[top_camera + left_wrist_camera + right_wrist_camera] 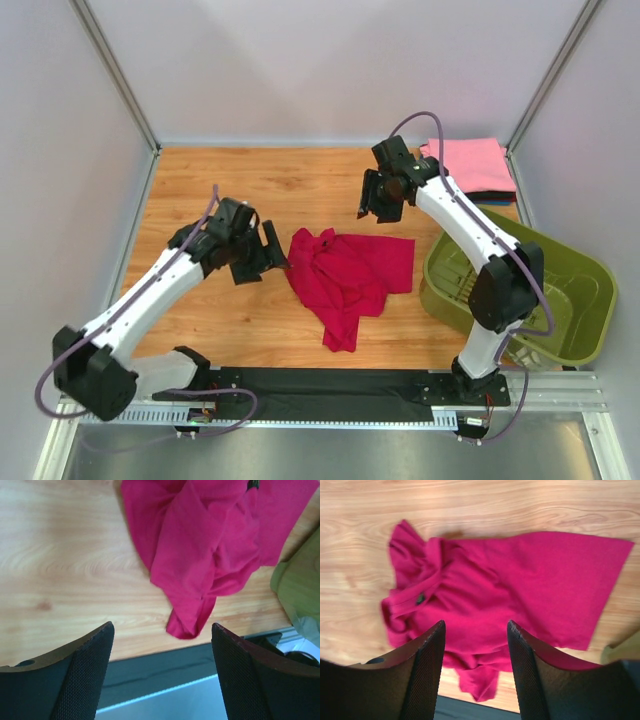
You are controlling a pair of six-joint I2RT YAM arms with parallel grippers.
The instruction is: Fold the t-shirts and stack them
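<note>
**A:** Entry, largest item first. Surface?

**B:** Wood-grain table (250,190), pale walls on three sides. Both arms reach in from the near edge.

**A:** Next?

**B:** Olive-green basket (575,300) at the near right, beside the right arm. Slatted floor. I cannot make out any cloth in it.

**A:** The task cloth?

**B:** Crimson t-shirt (350,270) lies at mid-table between the two arms, unfolded and rumpled. The right part lies flat. The left part is bunched, and a twisted tail runs towards the near edge. Its right hem lies just beside the basket; I cannot tell whether they touch.

**A:** Folded pieces?

**B:** Folded stack (470,165) in the far right corner, beyond the basket, with pink on top. Darker layers show at its near edge, colours uncertain.

**A:** End effectors?

**B:** Left gripper (262,255) is just left of the shirt. In the left wrist view its fingers (85,675) are spread wide, with nothing between them. Right gripper (380,208) hangs over the table just beyond the shirt's far edge. Its fingers (422,670) stand apart with a narrower gap, and it holds nothing.

**A:** Smallest detail?

**B:** A small dark label (420,599) on the bunched part of the shirt.
</note>
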